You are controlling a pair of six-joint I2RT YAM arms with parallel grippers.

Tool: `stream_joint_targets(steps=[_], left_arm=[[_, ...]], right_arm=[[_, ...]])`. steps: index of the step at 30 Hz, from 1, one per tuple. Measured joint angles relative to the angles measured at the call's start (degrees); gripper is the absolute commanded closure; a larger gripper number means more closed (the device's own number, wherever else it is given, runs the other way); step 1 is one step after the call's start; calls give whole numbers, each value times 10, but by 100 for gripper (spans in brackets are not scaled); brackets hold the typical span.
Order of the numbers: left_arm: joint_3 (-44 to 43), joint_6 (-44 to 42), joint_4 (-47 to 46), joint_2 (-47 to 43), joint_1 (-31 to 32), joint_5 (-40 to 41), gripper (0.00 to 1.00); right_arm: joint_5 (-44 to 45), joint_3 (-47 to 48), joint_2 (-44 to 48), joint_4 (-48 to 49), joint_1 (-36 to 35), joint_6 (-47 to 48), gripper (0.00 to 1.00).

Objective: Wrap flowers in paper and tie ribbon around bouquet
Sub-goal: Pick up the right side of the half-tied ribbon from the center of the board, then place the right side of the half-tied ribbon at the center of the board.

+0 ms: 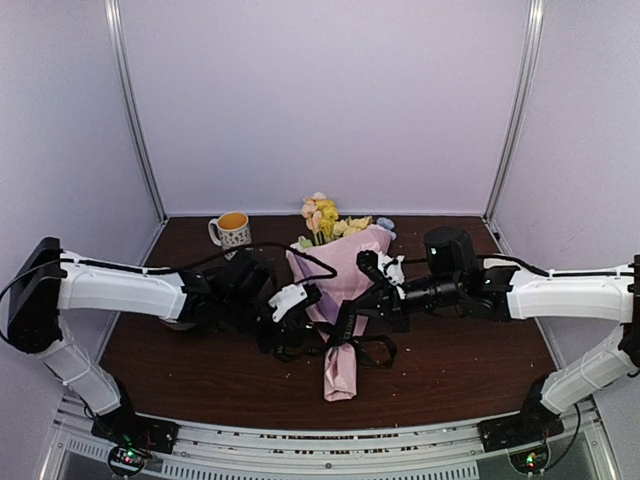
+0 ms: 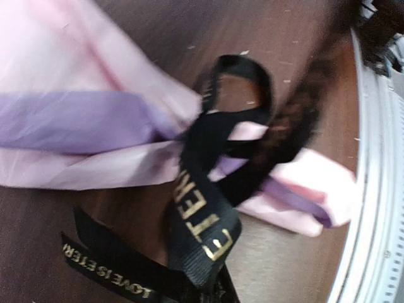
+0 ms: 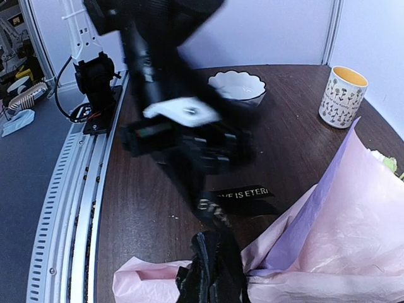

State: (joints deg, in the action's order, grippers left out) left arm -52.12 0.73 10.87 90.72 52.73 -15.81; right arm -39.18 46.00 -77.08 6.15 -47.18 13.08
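The bouquet lies on the table: pink paper (image 1: 340, 285) wraps it as a cone, and the flowers (image 1: 322, 217) stick out at its far end. Around the paper's narrow neck (image 2: 126, 145) the black ribbon (image 2: 205, 208) with gold lettering is looped, its loose ends trailing on the table (image 1: 372, 352). My left gripper (image 1: 303, 320) is shut on one ribbon strand, which runs straight down into the jaws (image 2: 211, 293). My right gripper (image 3: 211, 278) is shut on a ribbon strand well above the neck. That strand shows blurred beside the loop (image 2: 281, 142).
A flowered mug (image 1: 232, 230) stands at the back left, also seen in the right wrist view (image 3: 341, 96). A white scalloped bowl (image 3: 237, 85) sits behind my blurred left gripper (image 3: 189, 145). The metal rail (image 1: 320, 445) runs along the near edge, close to the paper's tip.
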Motion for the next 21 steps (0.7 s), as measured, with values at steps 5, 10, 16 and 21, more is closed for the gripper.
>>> stream_joint_targets(steps=[5, 10, 16, 21], left_arm=[[-37, -12, 94, -69, 140, -8, 100], [-126, -54, 153, -56, 146, -50, 100], [-243, -124, 174, 1, 159, -89, 100], [-288, -185, 211, 60, 168, -105, 100]], right_arm=[[9, 17, -36, -3, 23, -17, 100], [17, 52, -75, -4, 36, -28, 100], [22, 82, -92, -18, 41, -30, 100], [22, 89, -92, -32, 46, -28, 100]])
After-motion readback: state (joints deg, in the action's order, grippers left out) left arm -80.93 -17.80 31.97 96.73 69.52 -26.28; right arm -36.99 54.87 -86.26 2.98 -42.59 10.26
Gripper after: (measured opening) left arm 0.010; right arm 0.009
